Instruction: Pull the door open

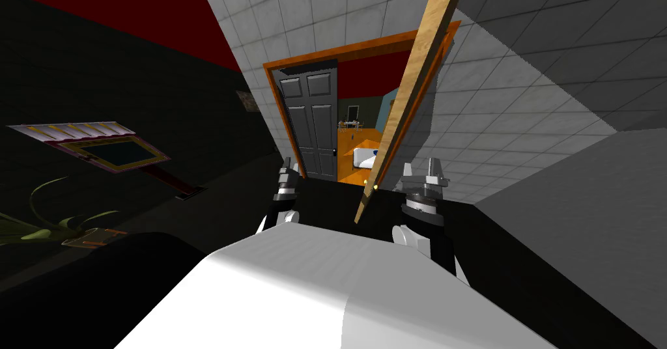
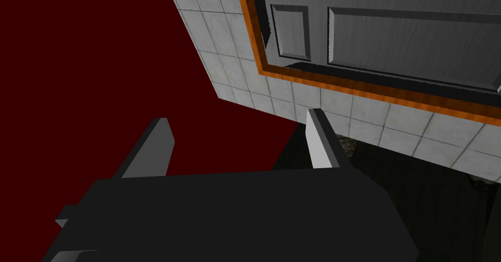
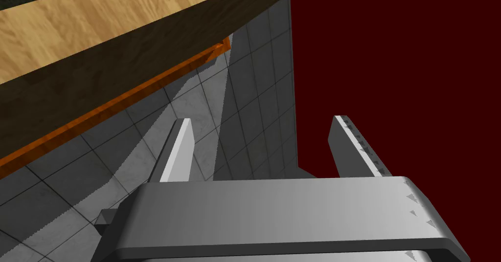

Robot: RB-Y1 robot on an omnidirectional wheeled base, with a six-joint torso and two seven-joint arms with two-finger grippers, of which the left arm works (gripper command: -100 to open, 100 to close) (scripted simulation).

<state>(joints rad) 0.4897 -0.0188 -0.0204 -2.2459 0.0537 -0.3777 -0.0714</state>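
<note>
Directly ahead, the wooden door (image 1: 407,84) stands open and shows almost edge-on. It is a light-grained slab slanting across the head view from the upper edge down to a point between the two grippers. A small yellowish spot (image 1: 367,182), too small to name with certainty, sits near its lower end.

Neither gripper touches the door. The left gripper (image 2: 237,122) is held low to the left of the door's edge, its two fingers (image 2: 320,141) spread apart with nothing between them. The right gripper (image 3: 262,120) sits just to the right of the door's edge, its fingers likewise released and empty. From the right wrist camera, the door's wood-grain face and darker edge pass beyond the fingertips, apart from them.

Behind the door runs the orange door frame (image 1: 306,62), set in a grey tiled wall (image 1: 508,104). Through the opening, a grey panelled door (image 1: 312,124) stands at the left side of the frame. Past it lies a room with an orange floor (image 1: 348,174) and a white object (image 1: 365,158) I cannot identify. The left wrist camera looks along its open fingers at that grey door, the orange frame and the tiles beside it.

A dark red surface (image 1: 163,6) spreads above the wall. On the robot's left, in the dim part of the room, are a green plant (image 1: 45,224) and a flat framed panel (image 1: 111,150).
</note>
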